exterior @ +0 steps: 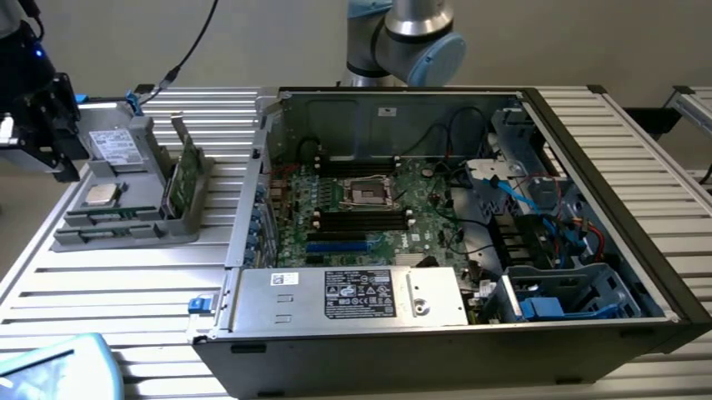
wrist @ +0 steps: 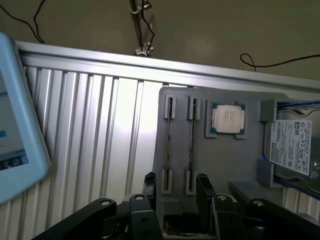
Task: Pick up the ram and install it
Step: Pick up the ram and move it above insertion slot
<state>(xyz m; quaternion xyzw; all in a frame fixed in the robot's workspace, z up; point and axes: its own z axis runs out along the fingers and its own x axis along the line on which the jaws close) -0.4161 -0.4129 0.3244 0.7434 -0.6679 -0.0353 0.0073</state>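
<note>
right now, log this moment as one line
end effector: open, empty | position: above grey tray | ram: on edge in tray, ungrasped | computer case: open

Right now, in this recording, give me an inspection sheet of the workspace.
Surface: ribbed metal table.
Job's things: ram standing on edge in grey tray; computer case open.
Clutter: processor chip and drive on tray; light-blue device at table edge.
Gripper: gripper open, holding nothing, near the tray.
Cables: black cable beyond the table; blue cables inside case.
Surroundings: plain wall.
</note>
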